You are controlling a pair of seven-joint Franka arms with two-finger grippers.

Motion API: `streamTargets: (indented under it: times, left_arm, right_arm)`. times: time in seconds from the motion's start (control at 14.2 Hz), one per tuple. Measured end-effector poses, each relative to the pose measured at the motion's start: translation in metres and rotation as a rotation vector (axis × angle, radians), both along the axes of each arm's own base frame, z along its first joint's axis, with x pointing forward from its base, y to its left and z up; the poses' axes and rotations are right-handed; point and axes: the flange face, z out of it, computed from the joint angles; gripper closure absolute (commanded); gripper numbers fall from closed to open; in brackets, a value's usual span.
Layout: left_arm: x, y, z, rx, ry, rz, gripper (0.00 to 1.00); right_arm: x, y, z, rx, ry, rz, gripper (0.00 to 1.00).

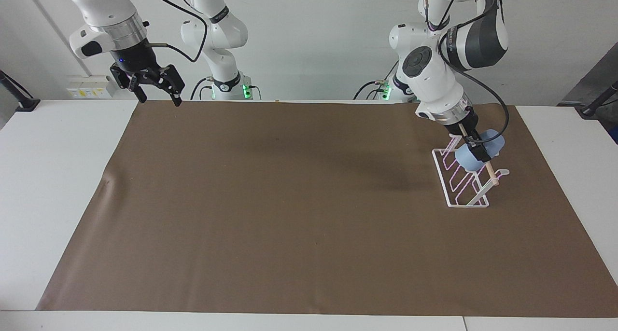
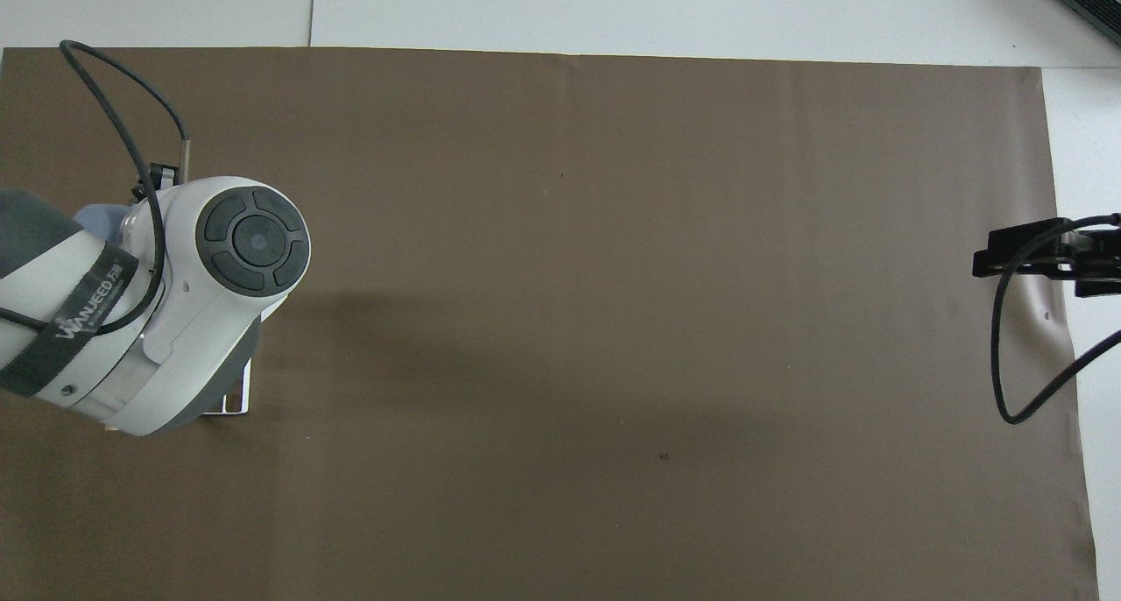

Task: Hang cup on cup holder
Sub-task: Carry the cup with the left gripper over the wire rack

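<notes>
A robotics lab: two bench-mounted arms (image 1: 434, 75) at a white table (image 1: 53, 176) under a brown mat (image 1: 289, 200).

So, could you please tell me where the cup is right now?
In the facing view, the cup is held tilted in the left end effector, at the top of the cup holder, toward the left arm's end of the table.

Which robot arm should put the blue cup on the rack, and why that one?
The left arm. Its claw is shut on the cup, right over the cup holder. The right claw is open, holds nothing and waits up at the right arm's end of the table.
</notes>
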Motion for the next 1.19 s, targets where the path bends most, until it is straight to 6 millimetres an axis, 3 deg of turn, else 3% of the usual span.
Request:
streamTargets:
  times: [0.42, 0.91, 1.19]
  left_arm:
    - [-0.001, 0.008, -0.027, 0.022, 0.014, -0.048, 1.00]
    - [-0.005, 0.020, -0.049, -0.007, 0.017, -0.080, 1.00]
    - [-0.007, 0.029, -0.048, 0.000, 0.012, -0.076, 1.00]
  right_arm:
    - [-0.003, 0.004, -0.008, -0.024, 0.026, 0.014, 0.00]
    - [-0.004, 0.015, -0.001, -0.064, 0.010, 0.069, 0.00]
    - [-0.004, 0.015, -0.003, -0.064, 0.013, 0.069, 0.00]
